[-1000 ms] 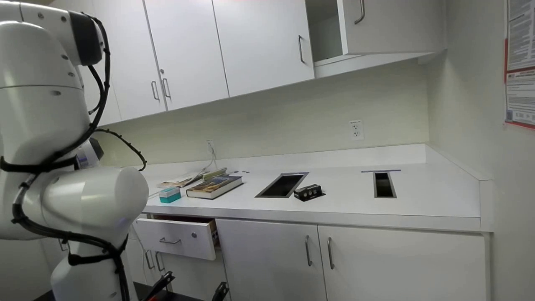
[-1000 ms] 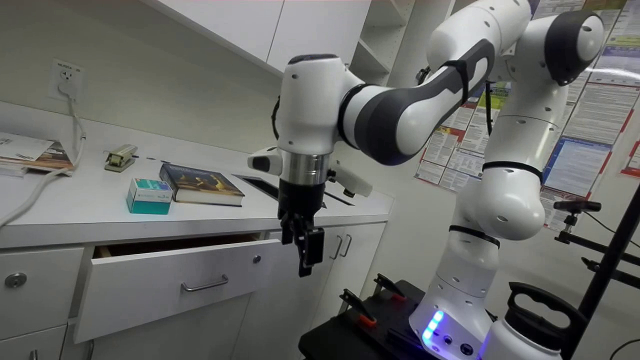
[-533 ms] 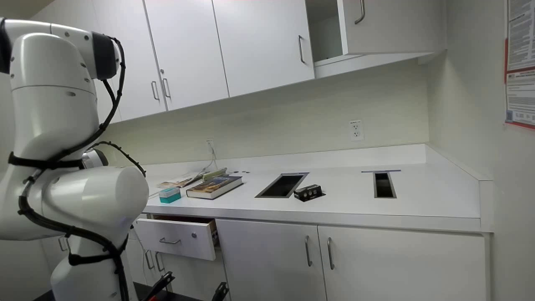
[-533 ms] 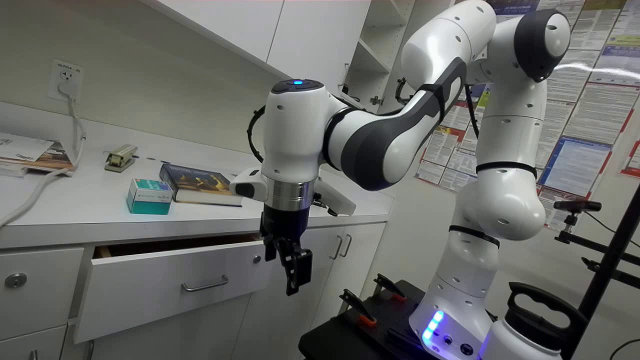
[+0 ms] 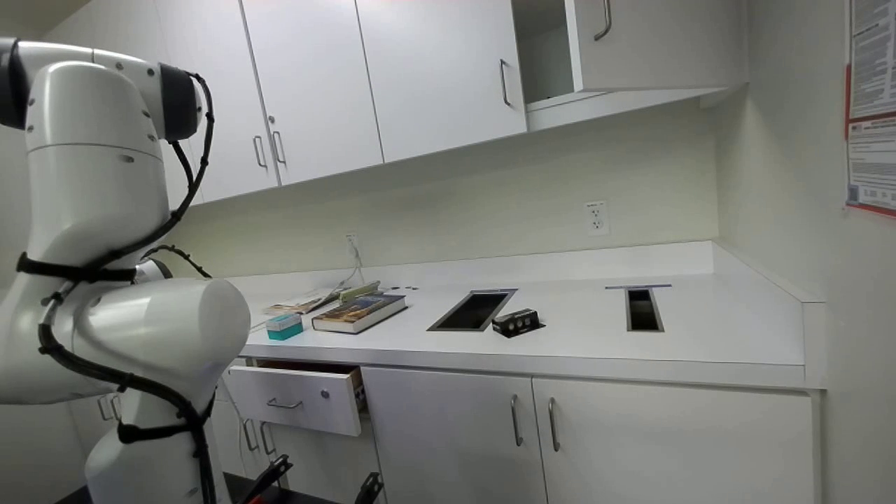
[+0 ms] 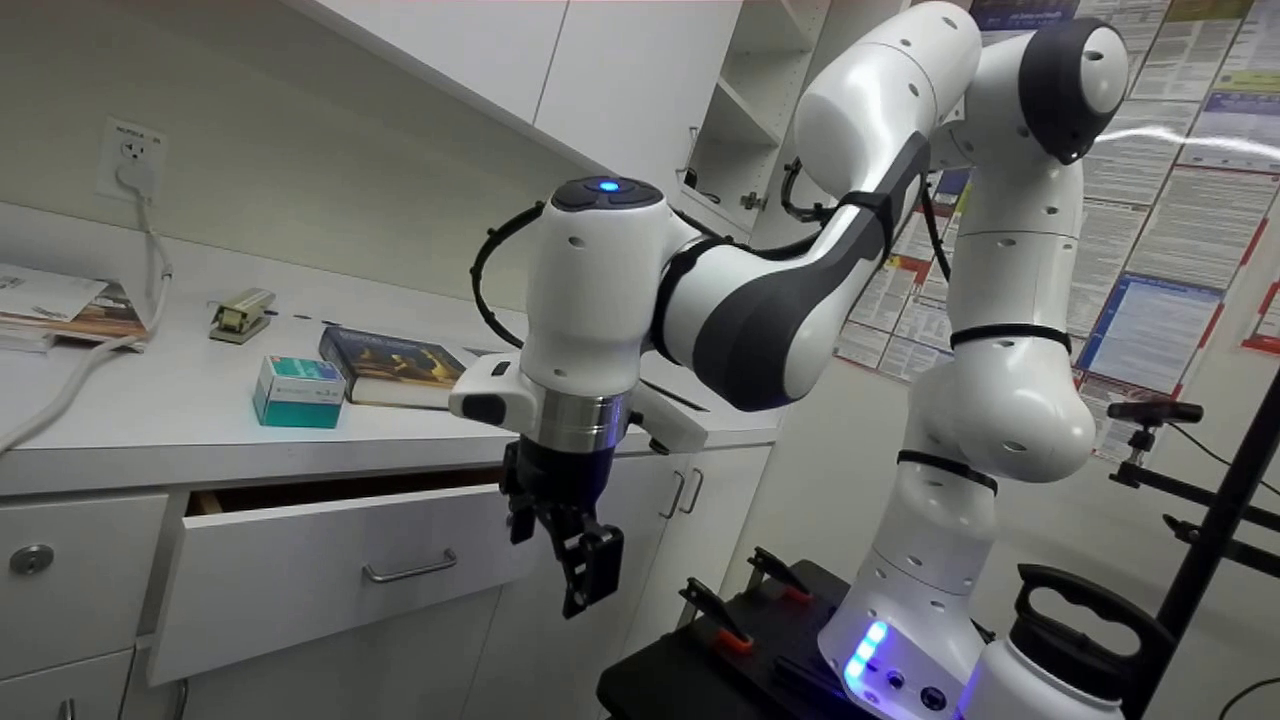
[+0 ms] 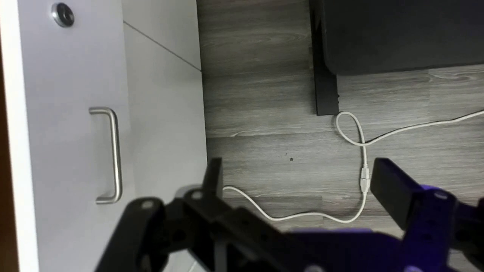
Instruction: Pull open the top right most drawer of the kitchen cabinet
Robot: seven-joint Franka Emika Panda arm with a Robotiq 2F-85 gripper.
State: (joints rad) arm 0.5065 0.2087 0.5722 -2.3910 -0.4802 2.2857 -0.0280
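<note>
- Broadly, the kitchen cabinet (image 5: 448, 427) is the biggest thing about: a long white run of flat fronts, visible in both exterior views.
- The desk (image 5: 728, 325) forms the cabinet's white top and carries the loose items.
- The arm (image 6: 755, 335), white with dark joints, rises at the side and bends down in front of the cabinet.
- The drawer (image 6: 300, 575) sits directly under the desk and stands partway out, brown wood showing behind the top edge of its flat white front. In the wrist view that front runs down the left side.
- The claw (image 7: 297, 170) points down in front of the drawer, its fingers (image 7: 391, 189) spread wide. Between them the wrist view shows grey floor (image 7: 261, 90) and a white cable (image 7: 365, 180), both well below; the grip is empty.
- A thick book (image 5: 360, 313) lies flat on the desk, partly hidden behind the arm in an exterior view.
- A teal-and-white box (image 6: 300, 393) rests just beside the book.
- The handle (image 7: 116, 158), a silver bar, is fixed across the drawer front; the fingers are apart from it.
- The lock (image 7: 63, 15), round and metal-rimmed, shows at the upper left of the wrist view.
</note>
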